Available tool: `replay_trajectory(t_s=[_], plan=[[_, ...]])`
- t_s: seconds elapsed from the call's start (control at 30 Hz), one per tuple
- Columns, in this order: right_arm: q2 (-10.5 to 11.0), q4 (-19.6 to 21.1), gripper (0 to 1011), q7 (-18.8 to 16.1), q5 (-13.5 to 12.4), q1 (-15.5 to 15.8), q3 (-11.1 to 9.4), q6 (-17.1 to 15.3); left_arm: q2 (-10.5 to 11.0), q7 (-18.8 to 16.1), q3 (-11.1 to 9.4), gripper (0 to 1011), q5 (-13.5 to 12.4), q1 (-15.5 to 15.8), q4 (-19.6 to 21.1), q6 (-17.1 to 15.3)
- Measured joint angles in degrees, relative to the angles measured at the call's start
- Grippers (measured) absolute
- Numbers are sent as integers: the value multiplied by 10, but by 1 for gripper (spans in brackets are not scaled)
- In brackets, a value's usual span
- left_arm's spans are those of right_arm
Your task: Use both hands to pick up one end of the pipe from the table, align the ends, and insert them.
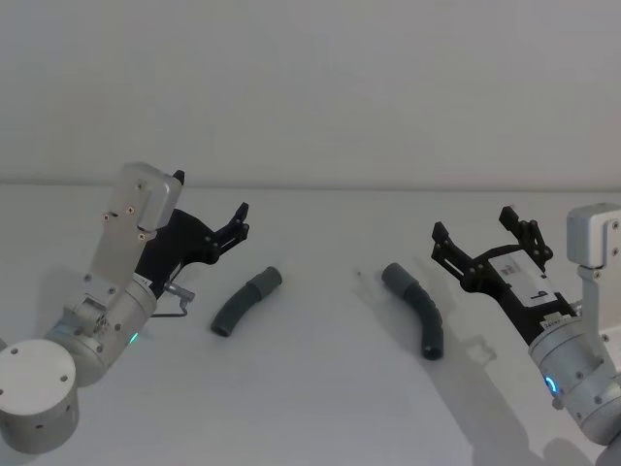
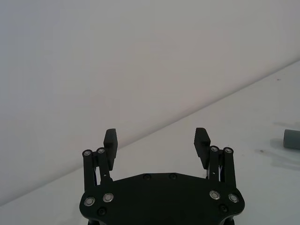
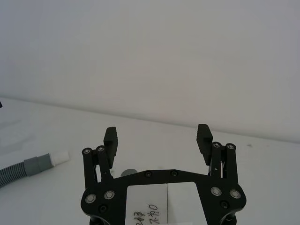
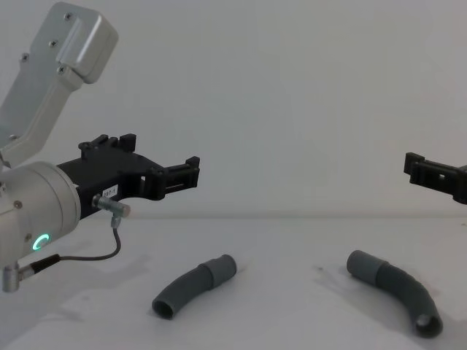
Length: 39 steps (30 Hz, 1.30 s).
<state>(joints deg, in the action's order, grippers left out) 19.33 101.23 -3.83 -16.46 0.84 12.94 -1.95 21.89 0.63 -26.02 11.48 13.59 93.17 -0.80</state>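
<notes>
Pipe: left piece (image 1: 247, 302) and right piece (image 1: 415, 308) lie apart on table (image 1: 320, 388).
My left pincer (image 2: 156, 138): spread, empty.
My right pincer (image 3: 158, 133): spread, empty.

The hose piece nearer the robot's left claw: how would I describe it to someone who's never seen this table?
On the plain white table, two short curved dark grey hose pieces lie between the black left claw gripper and the right claw gripper. Yours is the left hose piece, by the left gripper. Unlike the right hose piece, its cuffed end points toward the robot's right.
</notes>
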Motion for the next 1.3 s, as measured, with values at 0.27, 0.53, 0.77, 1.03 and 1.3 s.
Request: replay_trajectory(t_s=[0.27, 0.53, 0.77, 1.03, 1.3], plan=[[0, 0, 1002, 0, 0, 0, 0, 0, 0, 0, 0, 1001, 0, 0, 0, 0], [0, 0, 1001, 0, 0, 0, 0, 0, 0, 0, 0, 1001, 0, 0, 0, 0], [0, 0, 1001, 0, 0, 0, 0, 0, 0, 0, 0, 1001, 0, 0, 0, 0], [0, 0, 1001, 0, 0, 0, 0, 0, 0, 0, 0, 1001, 0, 0, 0, 0], [0, 0, 1002, 0, 0, 0, 0, 0, 0, 0, 0, 1001, 0, 0, 0, 0]])
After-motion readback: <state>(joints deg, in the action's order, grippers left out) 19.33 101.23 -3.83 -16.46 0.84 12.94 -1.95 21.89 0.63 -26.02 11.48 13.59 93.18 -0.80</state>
